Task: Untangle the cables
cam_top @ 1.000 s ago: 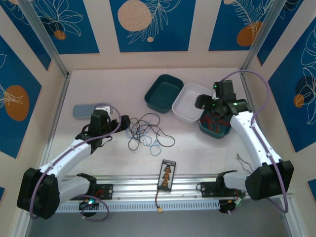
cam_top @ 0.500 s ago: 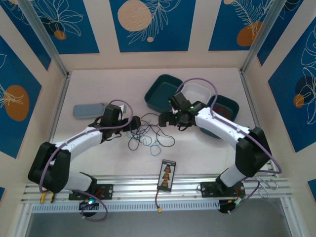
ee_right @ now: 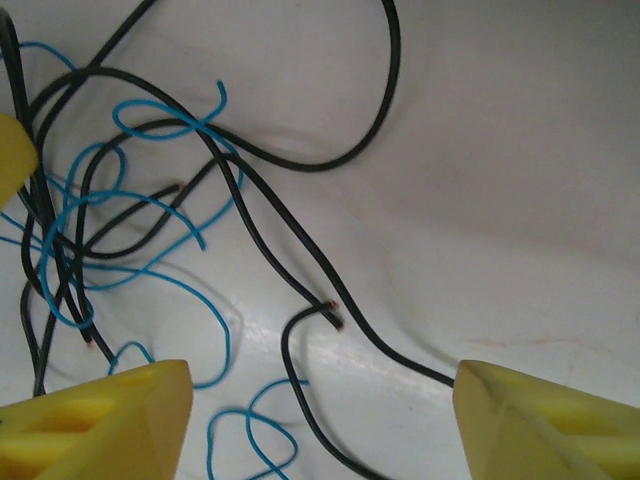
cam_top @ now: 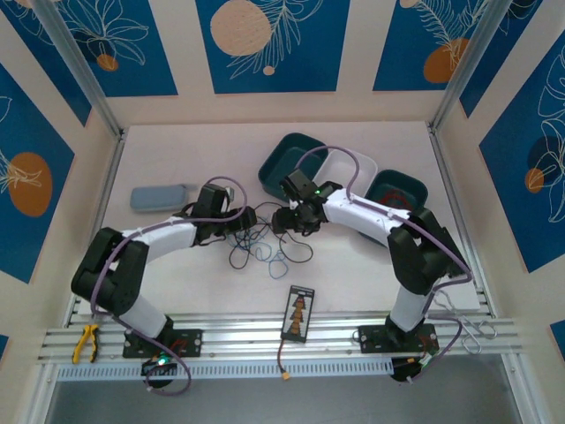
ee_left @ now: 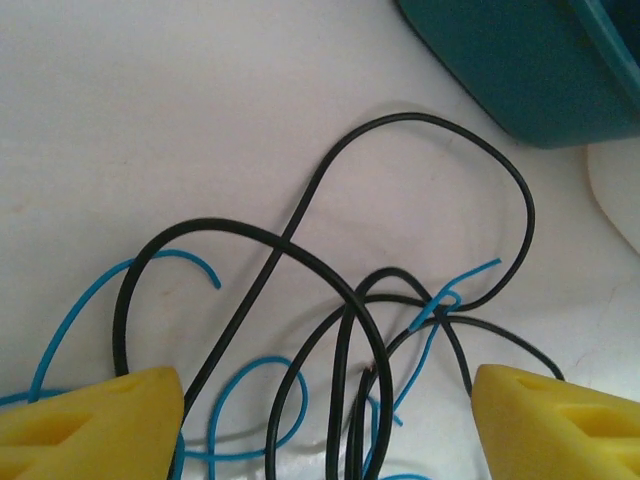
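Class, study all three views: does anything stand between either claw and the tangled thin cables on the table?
Nothing visible does. The left claw and right claw each hang open directly over the tangle of thin black and blue cables on the white table. The teal plastic tray lies beyond it.

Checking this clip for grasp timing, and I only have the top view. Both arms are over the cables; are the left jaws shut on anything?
Observer: No. In the left wrist view the left jaws stand apart, with black and blue cables lying loose between them.
Operator: And the right jaws?
Observer: Apart too. A black wire's cut end lies between them on the table, unheld.
Operator: Any real knot?
Observer: A blue wire curls over a black one between the left jaws. I cannot tell whether it is tight.
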Controlling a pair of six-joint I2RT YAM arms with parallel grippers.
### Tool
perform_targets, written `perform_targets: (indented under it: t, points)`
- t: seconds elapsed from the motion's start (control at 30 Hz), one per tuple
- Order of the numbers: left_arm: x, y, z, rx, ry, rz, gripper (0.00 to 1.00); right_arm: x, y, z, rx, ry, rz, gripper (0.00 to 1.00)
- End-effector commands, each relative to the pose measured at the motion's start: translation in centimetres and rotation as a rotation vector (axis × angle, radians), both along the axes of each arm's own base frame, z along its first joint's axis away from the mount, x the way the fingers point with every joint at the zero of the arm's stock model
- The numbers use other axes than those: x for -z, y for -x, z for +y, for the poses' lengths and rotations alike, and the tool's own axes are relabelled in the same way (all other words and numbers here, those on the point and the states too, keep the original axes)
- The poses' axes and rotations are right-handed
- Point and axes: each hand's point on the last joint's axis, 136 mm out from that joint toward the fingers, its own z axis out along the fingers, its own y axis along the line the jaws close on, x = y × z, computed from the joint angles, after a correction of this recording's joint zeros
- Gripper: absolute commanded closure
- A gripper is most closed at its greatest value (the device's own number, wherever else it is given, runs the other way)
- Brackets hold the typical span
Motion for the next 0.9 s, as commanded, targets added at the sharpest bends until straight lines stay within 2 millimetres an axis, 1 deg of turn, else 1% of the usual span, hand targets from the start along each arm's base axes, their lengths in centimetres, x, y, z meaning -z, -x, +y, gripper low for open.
perform_targets:
  t: [0.0, 0.07, 0.13, 0.2, 0.37, 0.57, 0.63, 0.73, 0.87]
  points:
    - [-1.0, -1.2, -1.2, 0.0, 0.041, -0.031, 0.32, -0.3, -0.5, 1.6, -0.061, -0.031, -0.003, 0.35]
    - [-0.9, -1.5, -1.2, -0.006, 0.04, -0.029, 0.34, 0.1, -0.7, 1.9, -0.085, -0.021, 0.0, 0.39]
    - [-0.7, -1.7, -1.1, -0.015, 0.036, -0.027, 0.39, 0.8, -0.9, 2.1, -0.106, -0.007, 0.009, 0.42]
    - [-0.7, -2.0, -1.1, -0.023, 0.033, -0.027, 0.43, 1.4, -1.0, 2.2, -0.122, 0.002, 0.016, 0.43]
    - [-0.6, -2.2, -1.0, -0.026, 0.025, -0.026, 0.44, 2.7, -1.3, 2.1, -0.138, 0.024, 0.044, 0.48]
    - [-0.5, -2.3, -0.8, -0.034, 0.016, -0.023, 0.51, 4.1, -1.5, 1.9, -0.135, 0.04, 0.075, 0.54]
    - [-0.3, -2.4, -0.7, -0.038, 0.016, -0.02, 0.55, 4.5, -1.6, 1.9, -0.131, 0.045, 0.084, 0.57]
    - [-0.2, -2.6, -0.8, -0.041, 0.02, -0.018, 0.57, 4.9, -1.9, 1.9, -0.124, 0.047, 0.091, 0.65]
    - [0.0, -2.6, -0.8, -0.048, 0.021, -0.012, 0.59, 4.9, -2.4, 2.1, -0.104, 0.048, 0.082, 0.73]
